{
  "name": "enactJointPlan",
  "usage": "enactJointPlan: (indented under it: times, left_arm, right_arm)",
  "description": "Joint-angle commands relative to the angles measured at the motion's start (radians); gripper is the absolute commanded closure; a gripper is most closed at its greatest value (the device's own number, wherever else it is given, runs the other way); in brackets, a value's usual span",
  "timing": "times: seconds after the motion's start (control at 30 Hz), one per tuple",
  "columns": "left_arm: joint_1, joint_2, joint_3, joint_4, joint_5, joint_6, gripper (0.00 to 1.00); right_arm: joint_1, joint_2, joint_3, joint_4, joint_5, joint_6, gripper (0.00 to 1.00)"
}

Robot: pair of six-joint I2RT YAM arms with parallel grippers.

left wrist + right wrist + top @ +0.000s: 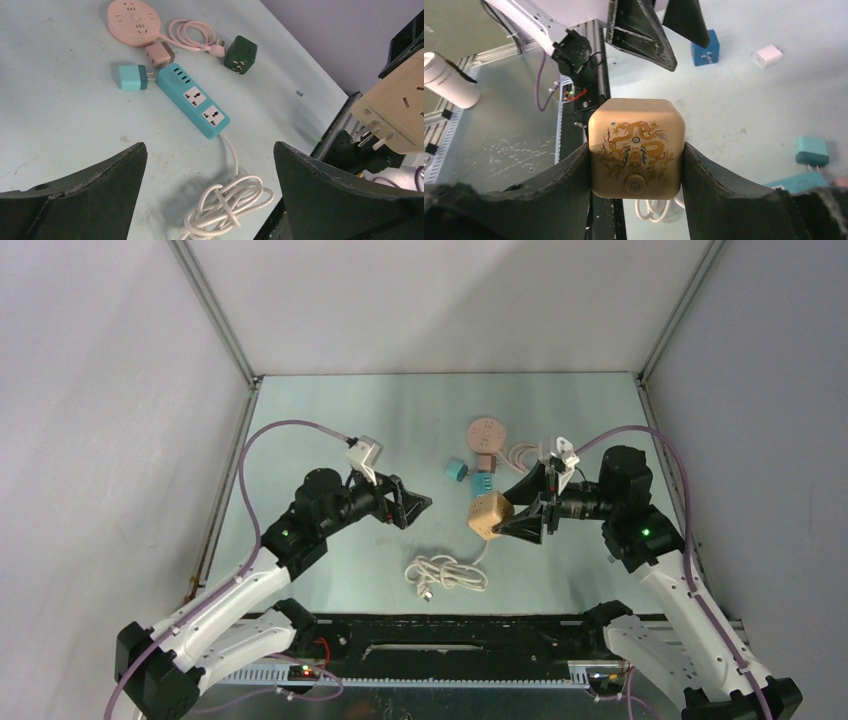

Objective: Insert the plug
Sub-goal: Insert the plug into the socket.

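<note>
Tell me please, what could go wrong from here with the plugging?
1. The right pincer grips the cube by its smooth sides only; pushing its prongs into the strip may twist it or make it slip.
2. The strip lies loose on the table and the left pincer is open, holding nothing, so the strip may slide away.
3. The coiled cord beside the strip could get caught in the move.
</note>
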Motion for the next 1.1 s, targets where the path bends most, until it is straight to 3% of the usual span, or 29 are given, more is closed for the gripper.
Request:
enactJointPlan:
  times: [0.0,0.13,0.47,0.63,0.77,1.07]
  left_arm:
    - [0.01,-0.007,-0.012,0.07,0.067,-0.033,0.0]
    - [0.009,0.019,0.001,0.057,0.082,-0.035,0.0]
    - [0.019,0.143,-0.018,0.098,0.078,-0.132,0.02]
    - [0.026,0.239,-0.013,0.122,0.142,-0.182,0.06]
    - [0.027,0.247,-0.034,0.144,0.146,-0.199,0.07]
    - [0.043,0.159,-0.051,0.073,0.09,-0.162,0.06]
  right_arm:
    - [-0.01,-0.004,0.042,0.101,-0.13,0.024,1.0]
    - [-0.029,0.02,0.056,0.037,-0.047,0.012,1.0]
    - [-0.101,0.212,0.063,-0.174,0.492,0.057,1.0]
    - [-0.203,0.396,0.059,-0.198,0.575,0.155,1.0]
    - [-0.215,0.517,0.06,-0.179,0.637,0.166,1.0]
    - [-0.051,0.652,0.066,-0.126,0.618,0.205,1.0]
